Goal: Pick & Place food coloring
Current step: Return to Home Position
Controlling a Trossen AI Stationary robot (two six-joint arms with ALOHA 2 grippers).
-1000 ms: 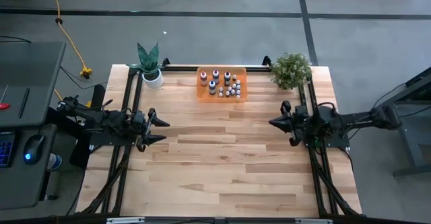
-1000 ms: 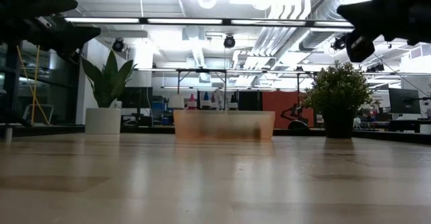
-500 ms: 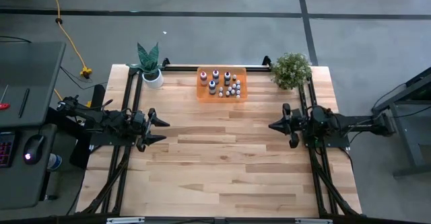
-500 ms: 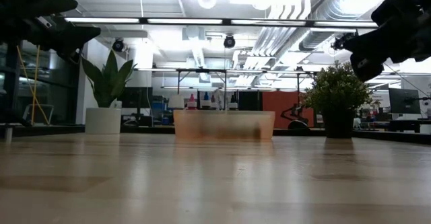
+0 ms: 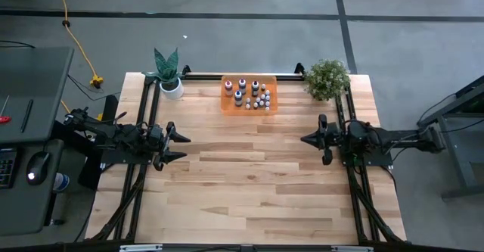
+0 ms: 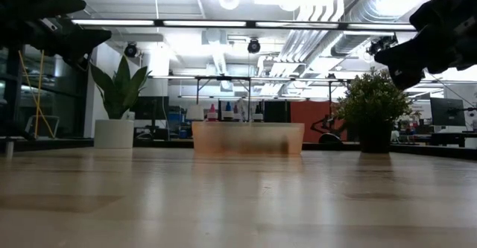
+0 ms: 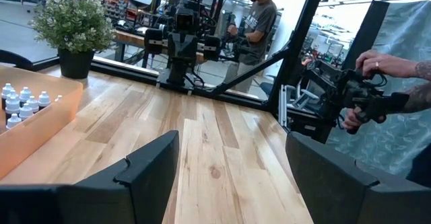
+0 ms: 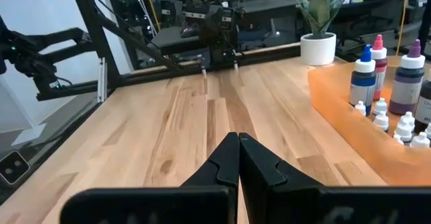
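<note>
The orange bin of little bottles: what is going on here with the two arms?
Nothing is being handled. The small pale-capped food coloring bottles stand inside the translucent orange plastic bin at the back edge of the wooden table. The left claw hangs open and empty at its side; the right claw is shut and empty opposite.

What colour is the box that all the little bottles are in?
Orange. The bin shows best in the high view, seen from above.

Robotics lab in an industrial hall. Shown by: bare concrete floor (image 5: 227,40) marked with tape lines (image 5: 227,14); exposed ducts (image 6: 350,17) and strip lights (image 6: 149,22) overhead; framed wooden table (image 5: 249,191); further robot rigs (image 7: 182,39) seen beyond; computer desk (image 5: 30,78) set alongside.
</note>
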